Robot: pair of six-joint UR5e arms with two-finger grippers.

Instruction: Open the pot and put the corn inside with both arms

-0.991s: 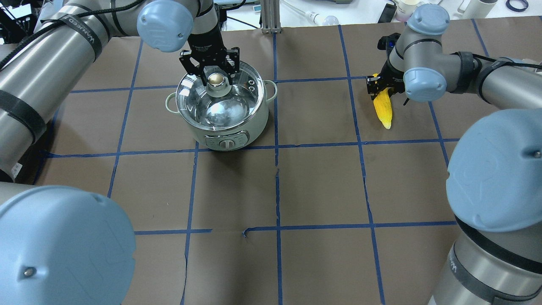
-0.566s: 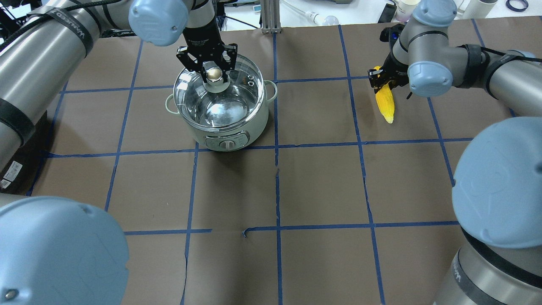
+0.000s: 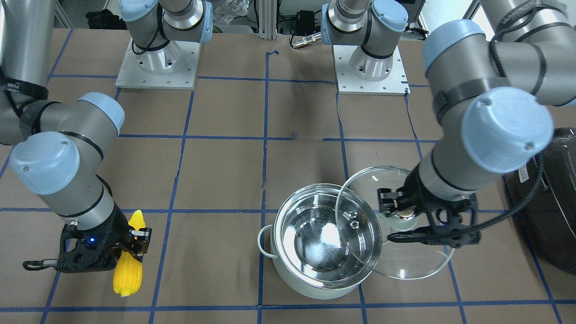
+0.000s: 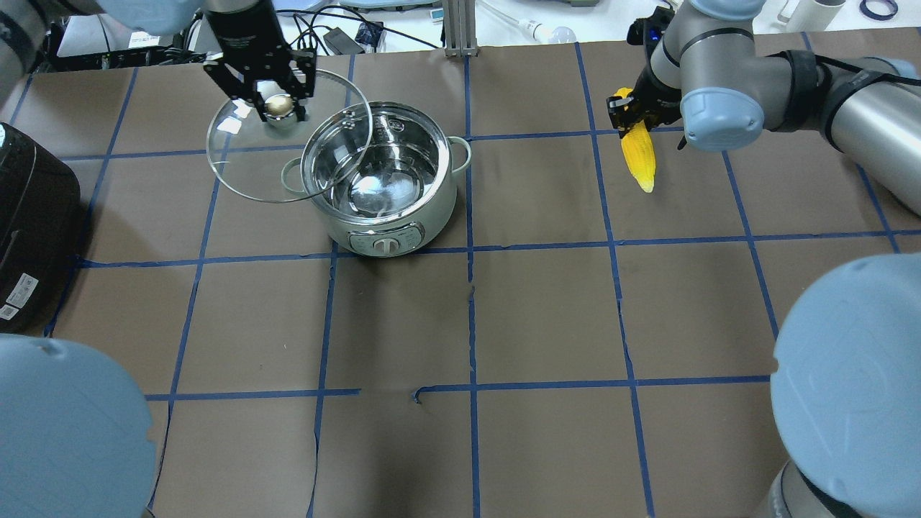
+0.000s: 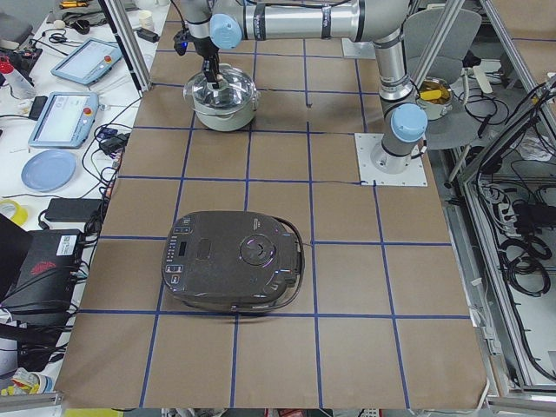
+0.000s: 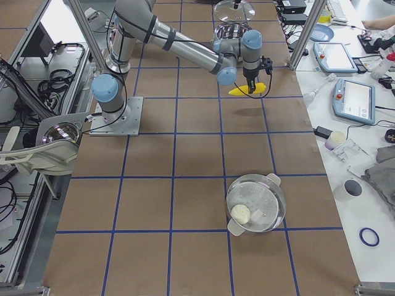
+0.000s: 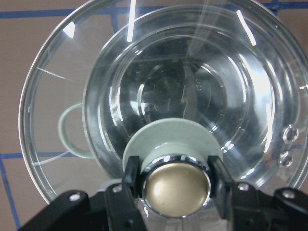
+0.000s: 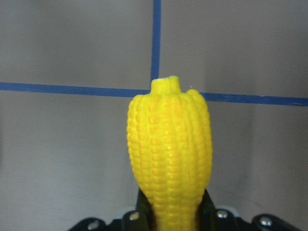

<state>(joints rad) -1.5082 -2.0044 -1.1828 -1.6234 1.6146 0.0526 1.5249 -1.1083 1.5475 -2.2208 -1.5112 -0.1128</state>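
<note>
The pot stands open at the table's far left-centre, its steel inside bare; it also shows in the front view. My left gripper is shut on the knob of the glass lid. It holds the lid in the air, to the left of the pot and overlapping its rim. In the front view the left gripper and the lid are to the right of the pot. My right gripper is shut on the narrow end of the corn, held off the table far right of the pot. The corn fills the right wrist view.
A large black appliance sits at the table's left end, beyond the lid. A second metal pot stands near the table's right end. Blue tape lines cross the brown table cover. Cables and clutter lie past the far edge.
My left gripper has lifted the lid off the pot and carried it to the left. My right gripper has raised the corn and moved it slightly farther from me.
</note>
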